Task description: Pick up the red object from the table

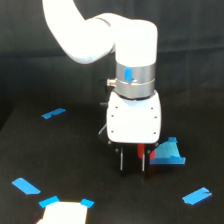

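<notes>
The red object [141,150] shows as a small red sliver between my gripper's fingers, close to the finger on the exterior view's right. My gripper [132,164] hangs under the white arm and points straight down at the black table [75,155]. Its two dark fingers [121,161] stand apart, with a clear gap between the red object and the left finger. The fingertips are at or just above the table surface. Most of the red object is hidden by the gripper body and the right finger.
A flat blue piece [167,153] lies just right of the gripper, nearly touching it. Blue tape bits lie at the back left [53,113], front left [25,185] and front right [196,196]. A white object [63,213] with blue tape sits at the bottom edge.
</notes>
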